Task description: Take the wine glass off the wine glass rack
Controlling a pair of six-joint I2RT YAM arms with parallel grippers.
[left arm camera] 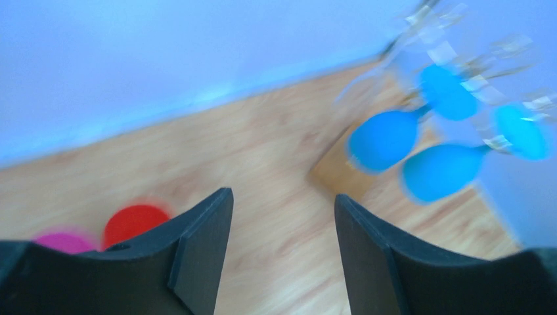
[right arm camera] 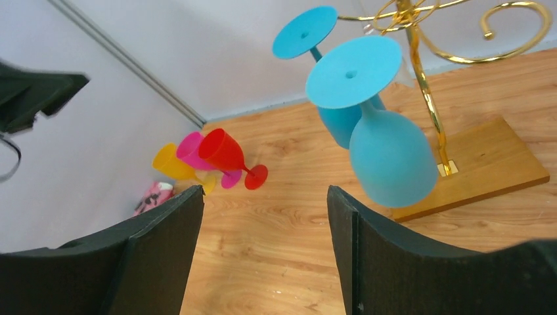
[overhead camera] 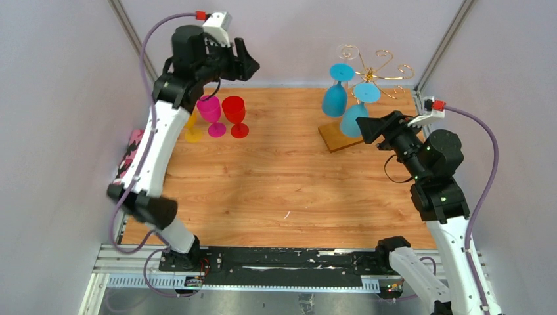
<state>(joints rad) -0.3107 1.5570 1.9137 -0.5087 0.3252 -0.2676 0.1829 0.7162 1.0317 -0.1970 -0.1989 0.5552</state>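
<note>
Right wrist view is showing the right gripper point(right arm camera: 264, 197) with its jaws standing wide apart and nothing between them. The nearer blue wine glass point(right arm camera: 391, 157) is hanging upside down from the wine glass rack point(right arm camera: 425, 98), with its foot up in the gold wire and its bowl pointing down over the wooden base point(right arm camera: 489, 157). It is sitting up and to the right of the claw's gap, near but apart, not yet between the fingers. A 2nd blue glass point(right arm camera: 304, 31) is hanging just behind it; cannot tell if the 2 bowls are touching.

Judging by this, the right arm is lining up for the grasp. Doing it well is probably meaning shifting right, centring the bowl or stem between the jaws and closing gently. The foot is then needing to slide out along the wire arm, not pull straight down, without knocking the 2nd glass or tipping the rack.

Left gripper point(overhead camera: 247, 65) is hanging raised on the far left above the red glass point(overhead camera: 234, 110), also open and empty, well apart from the rack.
</note>
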